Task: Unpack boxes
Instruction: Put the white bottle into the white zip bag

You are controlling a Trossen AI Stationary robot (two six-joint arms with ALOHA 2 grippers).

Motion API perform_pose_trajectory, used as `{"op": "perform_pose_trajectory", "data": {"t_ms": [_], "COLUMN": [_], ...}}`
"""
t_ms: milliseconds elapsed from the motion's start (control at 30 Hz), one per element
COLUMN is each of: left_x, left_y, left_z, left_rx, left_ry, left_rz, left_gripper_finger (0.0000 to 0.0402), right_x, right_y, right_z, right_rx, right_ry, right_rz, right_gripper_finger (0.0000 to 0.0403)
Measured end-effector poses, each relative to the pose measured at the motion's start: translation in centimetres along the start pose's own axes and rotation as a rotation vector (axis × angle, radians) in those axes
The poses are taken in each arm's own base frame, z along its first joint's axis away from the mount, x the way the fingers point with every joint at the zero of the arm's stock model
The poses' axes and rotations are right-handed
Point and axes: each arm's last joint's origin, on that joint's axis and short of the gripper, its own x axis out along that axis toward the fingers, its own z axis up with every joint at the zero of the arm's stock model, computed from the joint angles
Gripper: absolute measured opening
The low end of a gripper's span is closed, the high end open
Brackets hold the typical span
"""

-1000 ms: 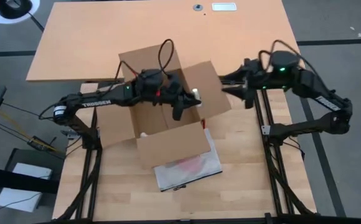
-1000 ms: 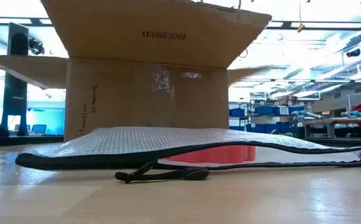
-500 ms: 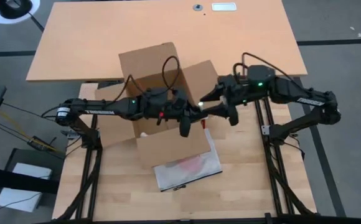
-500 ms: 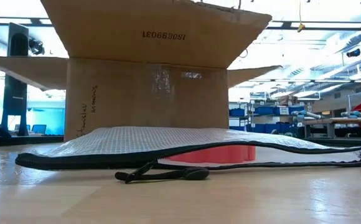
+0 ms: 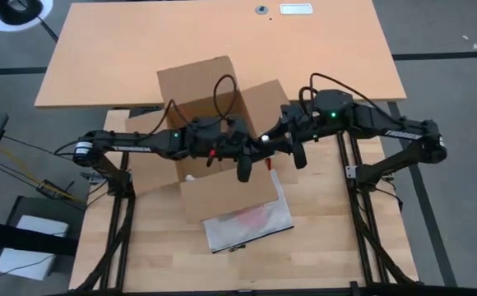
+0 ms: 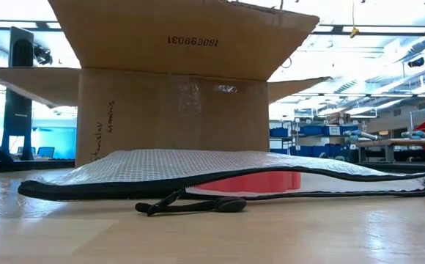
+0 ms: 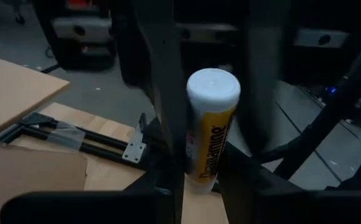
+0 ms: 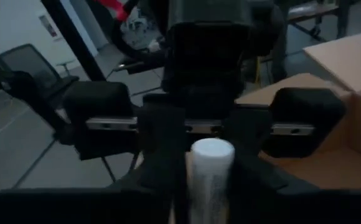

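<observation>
A brown cardboard box (image 5: 210,107) stands open in the middle of the table; the low view shows its near wall (image 6: 172,103). My left gripper (image 5: 253,141) reaches across the box from the left, shut on a white tube with a yellow label (image 7: 210,124). The tube (image 5: 261,136) hangs over the box's right flap. My right gripper (image 5: 271,140) comes from the right and meets the tube's white capped end (image 8: 210,163), which sits between its fingers. My left gripper pinches the tube's labelled end (image 7: 200,177) between its two fingers, reaching level from the table's left. The tube lies along the fingers, its cap pointing away from them, lifted clear of the box. My right gripper has the tube's white capped end (image 8: 211,149) between its two fingers, reaching from the table's right and slanting slightly down. The tube points along these fingers too.
A mesh zip bag holding a red item (image 5: 247,218) lies flat on the table in front of the box, its pull cord (image 6: 190,206) toward the near edge. The box's flaps spread outward on all sides. A large brown board (image 5: 222,41) covers the far table.
My right gripper has swung toward the table's left, up to the tube, and its fingers have closed about the capped end. My left gripper first carried the tube a little toward the near edge, then kept still.
</observation>
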Motion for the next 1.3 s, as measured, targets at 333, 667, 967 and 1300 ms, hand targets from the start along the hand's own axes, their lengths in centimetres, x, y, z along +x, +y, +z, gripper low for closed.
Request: {"op": "perform_pose_trajectory", "data": {"t_ms": [333,667,967,1300], "left_x": [-0.8,-5.1,-7.9,-8.8], "left_y": [0.2,-2.5,-5.1,-7.1], "left_z": [-0.7,-2.6,-4.1,-5.3], "left_rx": [-0.083,-0.114,-0.063,-0.001], "left_ry": [0.119,0.430,0.626,0.721], "left_rz": [0.036,0.066,-0.008,-0.113], "left_gripper_finger": [0.0206,0.0223,0.0224,0.0224], "right_x": [-2.6,-4.4,-0.1,8.0], "right_y": [1.1,7.8,15.2,17.9], "right_z": [1.0,-1.8,-12.1,-25.8], "right_rx": [-0.020,0.268,0.445,0.704], "right_ry": [-0.051,0.207,0.529,0.678], "right_rz": [0.001,0.205,-0.099,-0.555], "right_gripper_finger": [0.0068,0.0068,0.0068,0.0068]}}
